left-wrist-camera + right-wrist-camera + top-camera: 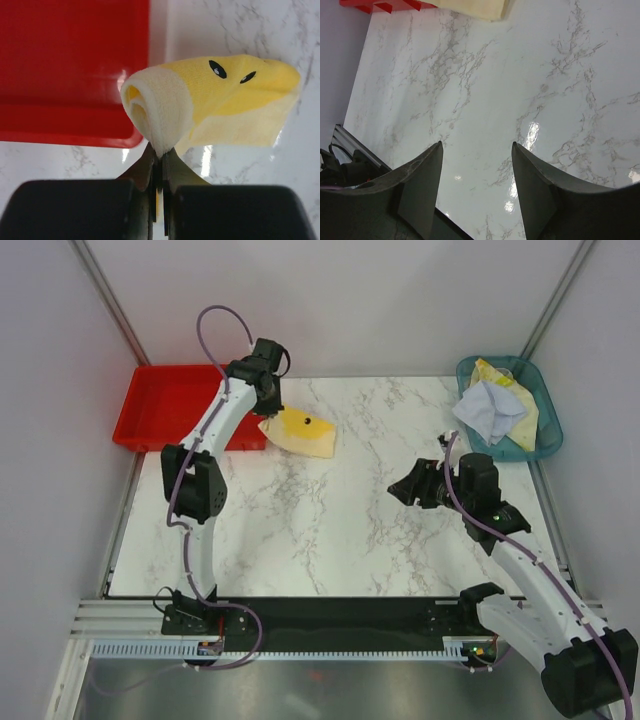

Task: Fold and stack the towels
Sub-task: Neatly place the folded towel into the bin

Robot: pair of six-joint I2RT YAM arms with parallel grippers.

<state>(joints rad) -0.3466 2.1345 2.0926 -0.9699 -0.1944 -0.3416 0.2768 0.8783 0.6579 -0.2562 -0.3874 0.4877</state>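
Observation:
A folded cream-yellow towel (300, 433) with two black eye marks is held up over the back left of the marble table, next to the red tray. My left gripper (270, 412) is shut on its near left corner; in the left wrist view the towel (235, 95) curls up from between the pinched fingertips of the left gripper (160, 154). More towels (495, 410), pale lavender-blue and yellow, are heaped in the teal basket (548, 440) at the back right. My right gripper (403, 487) hovers open over bare marble right of centre, nothing between its fingers (427, 170).
The red tray (165, 405) sits at the back left, its corner near the towel's edge. The red tray (70, 70) fills the upper left of the left wrist view. Grey walls enclose the table on three sides. The arm bases stand at the near edge.

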